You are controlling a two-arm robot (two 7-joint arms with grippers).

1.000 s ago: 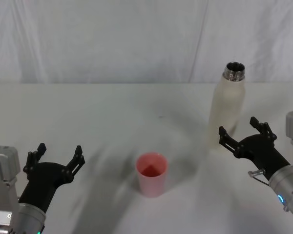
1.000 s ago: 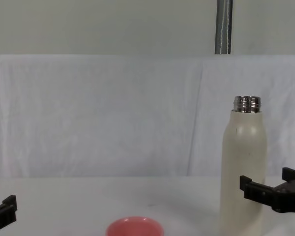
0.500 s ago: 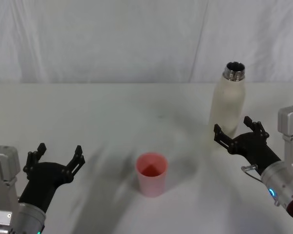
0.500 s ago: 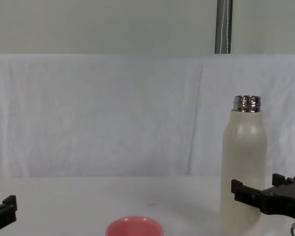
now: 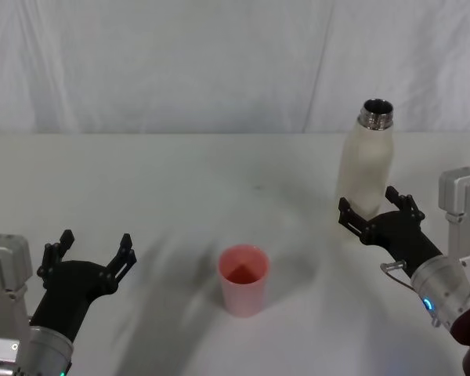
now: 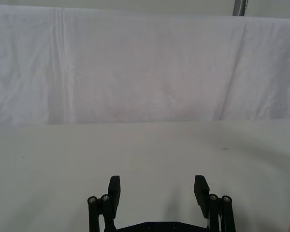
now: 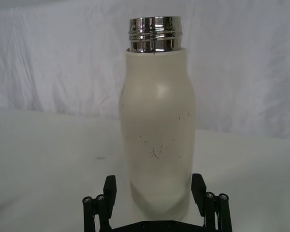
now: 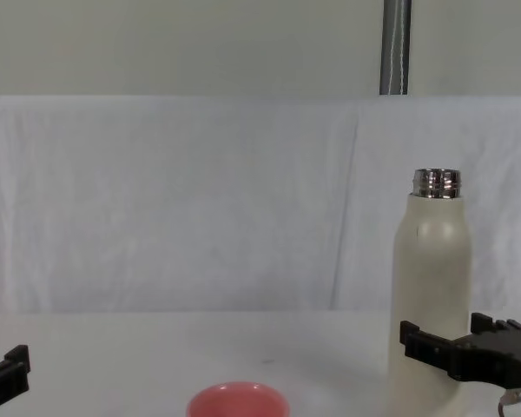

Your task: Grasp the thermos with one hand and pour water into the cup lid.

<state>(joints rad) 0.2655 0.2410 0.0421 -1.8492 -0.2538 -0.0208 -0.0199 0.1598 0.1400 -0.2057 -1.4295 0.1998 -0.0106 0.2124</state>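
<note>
A: Any brand or lettering on the thermos (image 5: 365, 174)?

B: None that I can read. The cream body is plain, with a few small dark scuffs around the middle of the side facing the right wrist camera. The steel neck is bare and uncapped, and the mouth looks dark from above; what is inside I cannot tell.

A: And the cup lid (image 5: 243, 279)?

B: Plain pink, no writing. It stands upright with its mouth open, and I cannot make out any water in it. It sits on the white table (image 5: 180, 180), nearer the robot than the thermos and well to the thermos's left.

A: Where is the thermos standing?

B: Upright on the table, toward the white cloth backdrop (image 5: 219, 63), on the right side.

A: The right gripper (image 5: 370, 211)?

B: At the thermos's lower body, on the robot's side of it. Its fingers are spread, one on each side of the base; in the right wrist view each tip stands just beside the wall, and I cannot tell if either touches.

A: The left gripper (image 5: 92, 252)?

B: Parked far to the left of the thermos, beyond the cup lid, fingers apart with only bare table between them.
</note>
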